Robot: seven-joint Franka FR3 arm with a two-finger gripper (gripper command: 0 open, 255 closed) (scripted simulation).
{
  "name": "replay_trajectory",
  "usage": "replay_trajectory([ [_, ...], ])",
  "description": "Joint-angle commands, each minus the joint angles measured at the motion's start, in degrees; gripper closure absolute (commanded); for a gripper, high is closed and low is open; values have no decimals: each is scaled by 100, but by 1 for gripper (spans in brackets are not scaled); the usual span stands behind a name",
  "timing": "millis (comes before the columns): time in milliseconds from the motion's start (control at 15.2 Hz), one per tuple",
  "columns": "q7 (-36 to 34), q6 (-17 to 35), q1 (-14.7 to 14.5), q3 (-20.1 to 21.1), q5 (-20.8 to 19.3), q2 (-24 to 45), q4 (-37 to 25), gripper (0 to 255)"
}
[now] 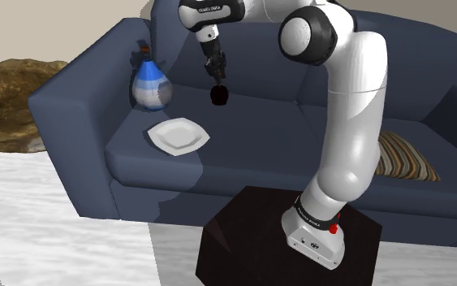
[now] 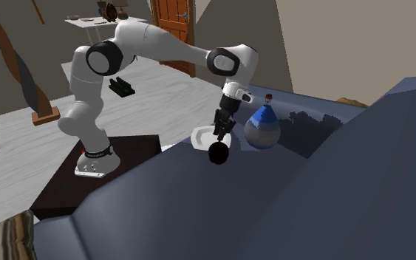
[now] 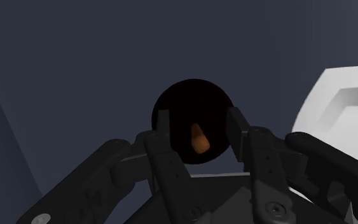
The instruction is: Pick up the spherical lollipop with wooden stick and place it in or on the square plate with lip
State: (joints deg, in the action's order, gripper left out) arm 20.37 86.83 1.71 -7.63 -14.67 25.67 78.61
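Black fingers point(image 3: 163, 127) pinch the lollipop point(image 3: 193, 102), which hangs just below the gripper point(image 3: 199, 126) over the sofa seat point(image 1: 251, 142).
Its smooth dark ball hides most of the orange-brown stick, so the hold looks slight; a quick swing could drop it on the soft blue seat. White square plate point(image 1: 178, 135), lipped and glossy, lies lower, beside the gripper; a round ball released off-centre may roll out.

Plate point(image 1: 178, 135) lay on the sofa point(image 1: 283, 138) seat, toward the shoulder view's left. Vase point(image 1: 150, 85) stood behind it, in the corner by the armrest. Lollipop point(image 1: 219, 96) hung clasped in the pincer point(image 1: 217, 83) above the seat, right of the plate, apart from it. Cushion point(image 1: 405, 156) lay far right. Stand point(image 1: 251, 236) sat before the sofa.
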Motion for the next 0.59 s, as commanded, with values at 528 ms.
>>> replay_trajectory([
  [528,-1116,-526,-819,413,189,-315,101,255],
])
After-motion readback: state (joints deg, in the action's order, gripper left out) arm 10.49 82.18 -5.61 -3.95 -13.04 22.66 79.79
